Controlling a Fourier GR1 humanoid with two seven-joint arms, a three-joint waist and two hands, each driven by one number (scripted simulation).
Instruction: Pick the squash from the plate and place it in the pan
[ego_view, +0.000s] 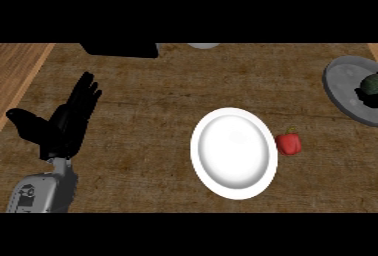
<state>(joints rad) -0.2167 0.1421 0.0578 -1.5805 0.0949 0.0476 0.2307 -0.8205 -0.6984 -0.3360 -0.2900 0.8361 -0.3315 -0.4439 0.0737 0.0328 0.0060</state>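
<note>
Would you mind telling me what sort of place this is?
Probably a kitchen counter: a brown wood-grain worktop carries a round white plate, a small red bell pepper beside it, and a round grey pan at the right edge.

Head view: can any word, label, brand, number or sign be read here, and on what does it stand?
No readable text anywhere in this view.
white plate: blank.
grey pan and the dark squash in it: no markings.
red pepper: none.
black object at the top edge: none visible.
left hand, fingers straight: none; small dark marks on its grey forearm are too small to read as text.
</note>
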